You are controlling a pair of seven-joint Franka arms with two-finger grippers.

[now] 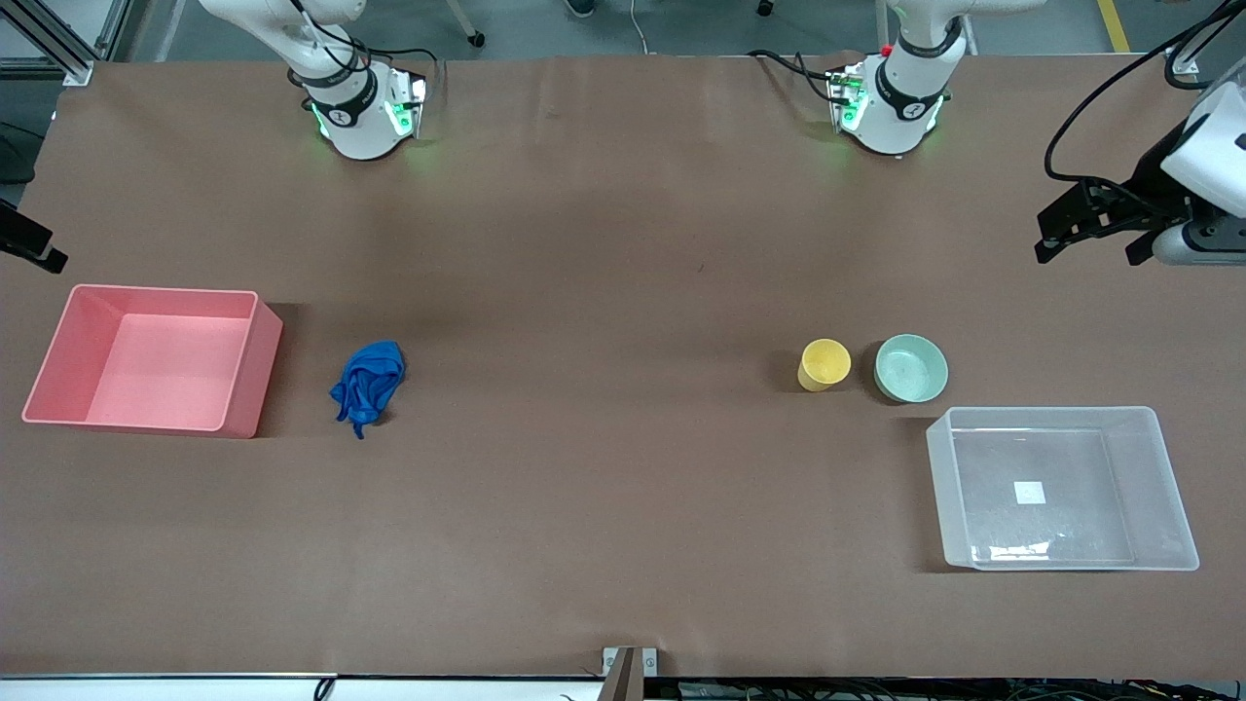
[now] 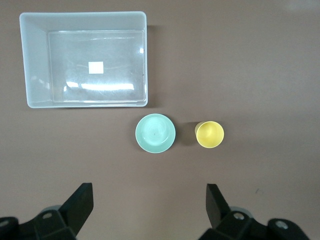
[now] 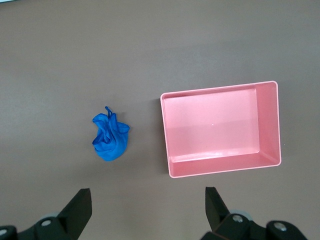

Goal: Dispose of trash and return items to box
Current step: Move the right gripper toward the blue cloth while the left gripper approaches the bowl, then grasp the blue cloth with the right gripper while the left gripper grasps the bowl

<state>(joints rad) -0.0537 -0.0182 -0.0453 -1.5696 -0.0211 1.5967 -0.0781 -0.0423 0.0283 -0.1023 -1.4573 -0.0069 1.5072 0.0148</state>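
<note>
The blue cloth wad [image 1: 367,385] lies on the table beside the pink bin, and shows in the right wrist view [image 3: 110,140]. The yellow cup [image 1: 824,364] and the mint-green bowl [image 1: 911,368] stand side by side, just farther from the front camera than the clear tub [image 1: 1051,415]. The tub holds nothing, and a white sticker shows on its bottom. The cup [image 2: 209,134], bowl [image 2: 155,133] and tub [image 2: 35,60] also show in the left wrist view. My left gripper [image 1: 1088,255] [image 2: 149,200] hangs open and empty high over bare table at the left arm's end. My right gripper [image 1: 34,248] [image 3: 149,202] hangs open and empty high over the right arm's end.
A pink rectangular bin [image 1: 245,375] with nothing in it stands at the right arm's end of the table; it also shows in the right wrist view [image 3: 220,130]. Brown table covering runs between the cloth and the cup. The two arm bases stand along the table's edge farthest from the front camera.
</note>
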